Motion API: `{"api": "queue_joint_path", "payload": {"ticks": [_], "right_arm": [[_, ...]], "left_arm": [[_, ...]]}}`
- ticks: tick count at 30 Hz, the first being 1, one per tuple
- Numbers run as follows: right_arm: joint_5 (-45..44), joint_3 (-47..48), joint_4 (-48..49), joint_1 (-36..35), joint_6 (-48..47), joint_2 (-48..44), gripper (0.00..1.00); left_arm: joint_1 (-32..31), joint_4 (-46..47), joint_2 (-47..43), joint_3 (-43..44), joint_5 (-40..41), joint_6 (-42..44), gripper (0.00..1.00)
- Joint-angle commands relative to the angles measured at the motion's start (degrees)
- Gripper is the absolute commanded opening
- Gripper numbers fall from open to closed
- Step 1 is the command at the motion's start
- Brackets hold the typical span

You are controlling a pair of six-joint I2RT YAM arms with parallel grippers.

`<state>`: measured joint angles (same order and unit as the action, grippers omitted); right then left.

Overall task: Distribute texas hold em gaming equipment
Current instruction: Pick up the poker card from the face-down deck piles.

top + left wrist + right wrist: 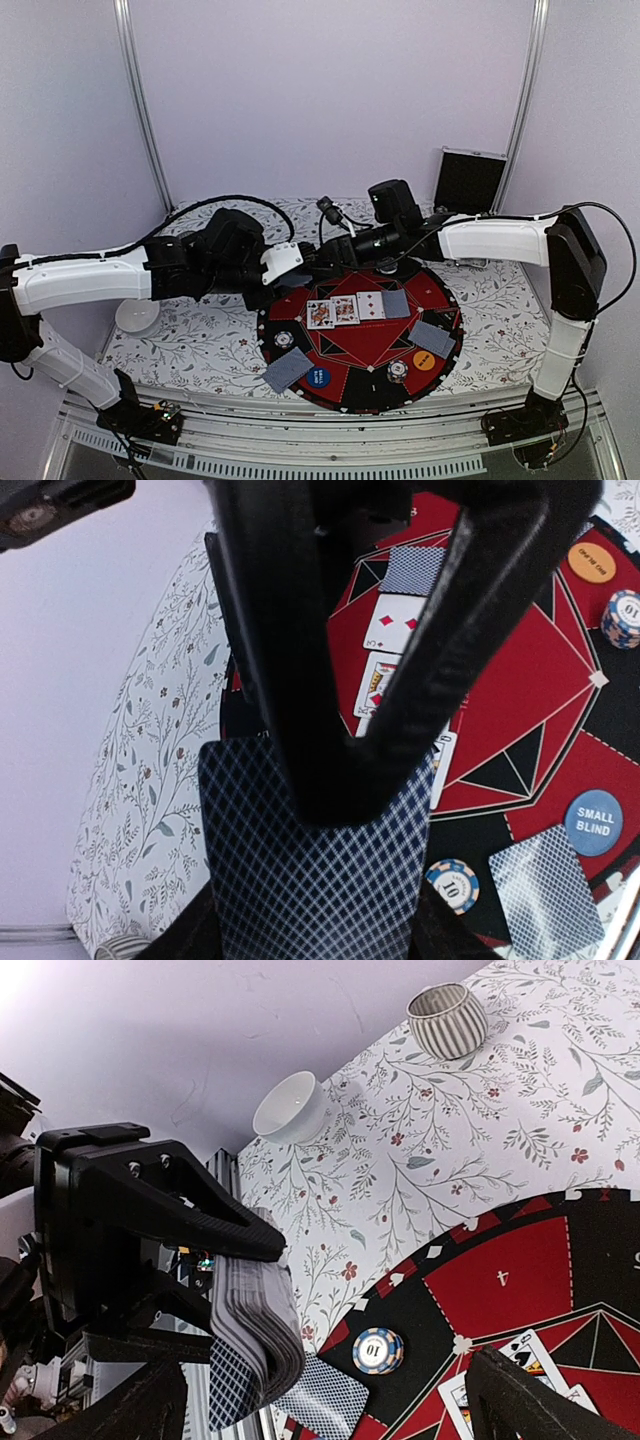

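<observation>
Grey-blue backs show on the deck of playing cards (250, 1350), clenched in the left gripper (340, 790) and held off the surface (200, 340) near the upper-left rim of the round red-black mat (360, 345), mid-frame in the top view. Right gripper (325, 1390) is released, jaws wide apart with nothing in them, just beside the deck.

On the mat:
- Three face-up cards (345, 309) lie in a row, with a fourth card (396, 302) face down at the row's right end.
- Lower-left card (288, 369) and right-side card (432, 338) lie face down.
- Left chip (284, 338) and bottom chip (398, 371), both striped.
- Blue marker disc (318, 377) sits just right of the lower-left card; orange marker disc (424, 360) is below the right-side card.

Off the mat, a white bowl (137, 316) is at left. Ribbed grey cup (447, 1020) is at the top of the right wrist view. Black case (468, 180) stands upper right by the wall.
</observation>
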<state>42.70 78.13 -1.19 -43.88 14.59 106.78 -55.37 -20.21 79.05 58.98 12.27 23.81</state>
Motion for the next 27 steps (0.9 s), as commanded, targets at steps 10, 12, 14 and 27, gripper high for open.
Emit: {"api": "queue_joint_path", "payload": {"ticks": [10,12,14,27], "right_arm": [[-4.89,6.16,-0.52,-2.09,0.98,5.58,0.99],[-6.7,6.47,-2.13,-2.02,-0.15,5.35,0.99],[-8.57,6.77,-3.85,-1.64,-1.09,4.65,0.99],[-13.81,6.34,-10.41,0.07,-4.92,0.19,1.0]], "left_arm": [[-0.77,2.67,-1.74,-0.52,-0.21,0.3,0.52],[-0.78,3.02,-2.11,-0.82,-0.4,0.35,0.52],[-0.77,3.28,-2.46,-1.03,-0.49,0.46,0.52],[-0.74,3.33,-2.46,-1.31,-0.19,0.71,0.52]]}}
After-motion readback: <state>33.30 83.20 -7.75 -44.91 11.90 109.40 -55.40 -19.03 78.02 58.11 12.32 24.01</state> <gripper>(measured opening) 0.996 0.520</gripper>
